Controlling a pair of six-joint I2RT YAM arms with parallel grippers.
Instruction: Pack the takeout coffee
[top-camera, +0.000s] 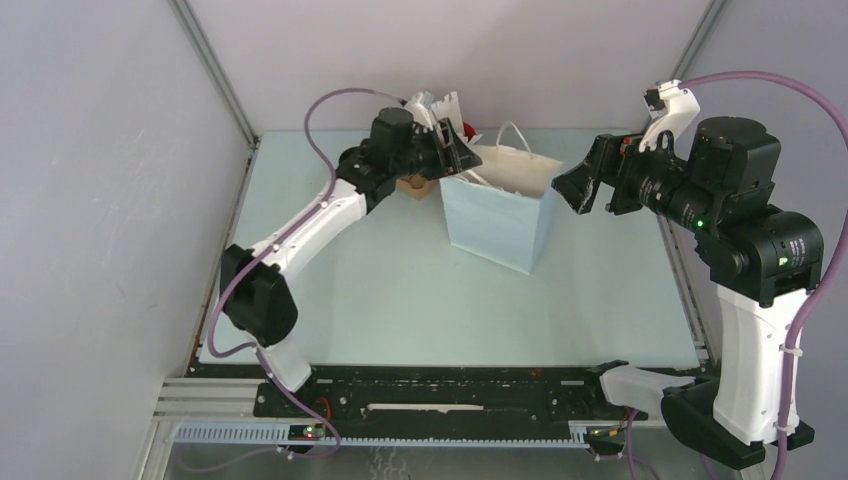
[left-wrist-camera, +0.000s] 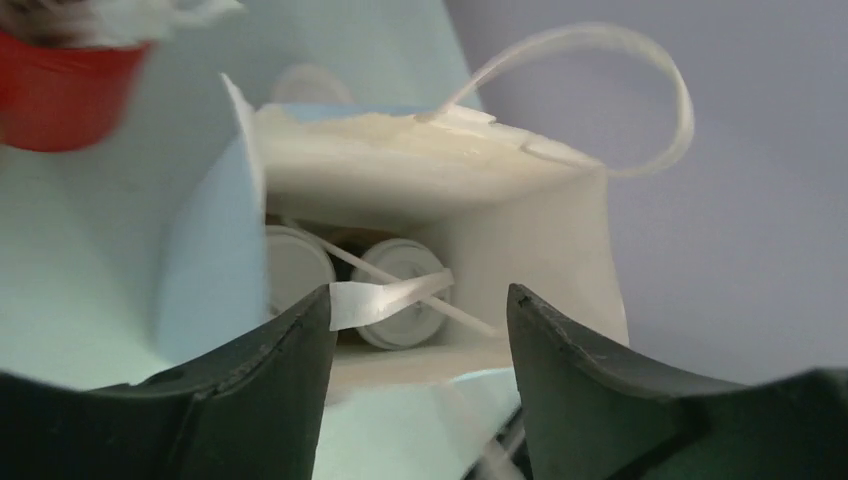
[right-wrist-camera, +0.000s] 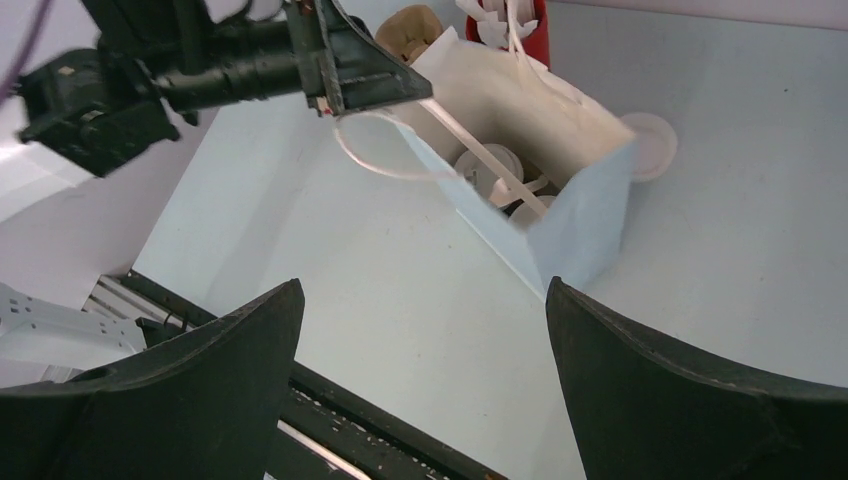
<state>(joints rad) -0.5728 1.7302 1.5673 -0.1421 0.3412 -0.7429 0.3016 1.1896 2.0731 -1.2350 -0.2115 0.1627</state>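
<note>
Top view first: pale blue paper bag (top-camera: 495, 225) upright toward the far middle of the tabletop (top-camera: 380, 300), left gripper (top-camera: 462, 152) poised over its left rim, right gripper (top-camera: 570, 190) hovering just off its right side. Pale mat underfoot, plain grey walls on three sides. Left wrist now: jaws parted, nothing gripped, just a white straw crossing the gap. Down on the bag floor, the takeout coffee (left-wrist-camera: 405, 290), white lid up, just beside a second lidded cup (left-wrist-camera: 295, 265). Red holder (left-wrist-camera: 65, 90) outside, toward the far edge. Right wrist: jaws spread wide, empty. Loose white lid disc (right-wrist-camera: 655, 145) flat on the tabletop just behind the bag. Drop-in step, by the look of it about finished. Next up, probably lifting away from the rim without snagging the handle.
</note>
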